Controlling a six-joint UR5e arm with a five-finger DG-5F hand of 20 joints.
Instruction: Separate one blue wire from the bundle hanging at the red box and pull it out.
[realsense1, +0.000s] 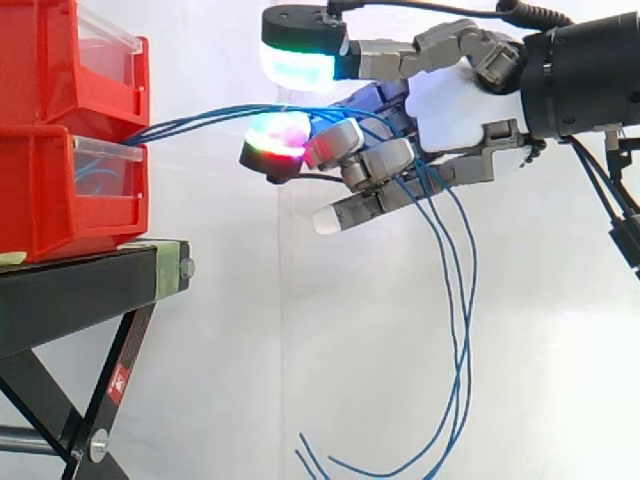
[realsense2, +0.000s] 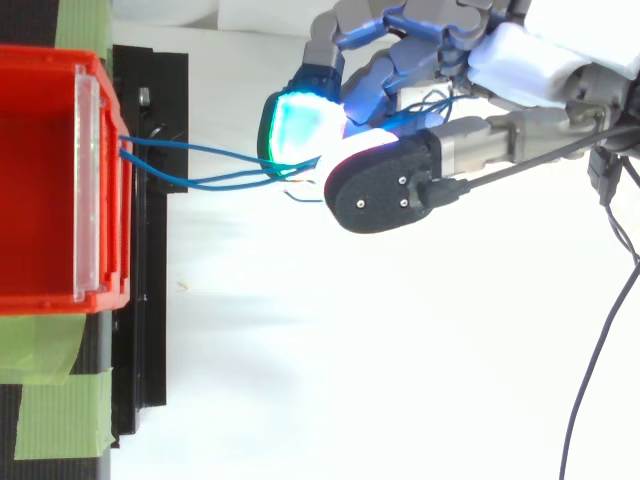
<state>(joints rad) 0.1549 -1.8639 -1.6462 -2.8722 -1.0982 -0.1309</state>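
Curtain (realsense1: 300, 330), white and plain, backs the side view. The widest open room there lies below the robot hand, from the middle of the frame down to the bottom edge, and loose wire ends hang through it. In the top view the lower right of the frame is bare white.

The robot hand (realsense1: 455, 105) reaches in from the right edge in the upper part of the side view. Its fingers are curled round the blue wires (realsense1: 200, 115), with one glowing pad above the strands and another just below them. There is a clear gap between the fingertips and the bin fronts.

Two bins are stacked at the left edge, the upper red bin (realsense1: 45, 60) on the lower red bin (realsense1: 60, 195). Their front edges sit nearly flush with the edge of the black surface (realsense1: 80, 285) that carries them, and crossed legs show beneath it.

The blue wires leave the front of the lower red bin and run almost level to the right, fairly taut, into the fingers. Past the palm they drop in long slack loops towards the bottom edge. Green tape (realsense2: 50, 395) lies over the surface at the lower left of the top view.
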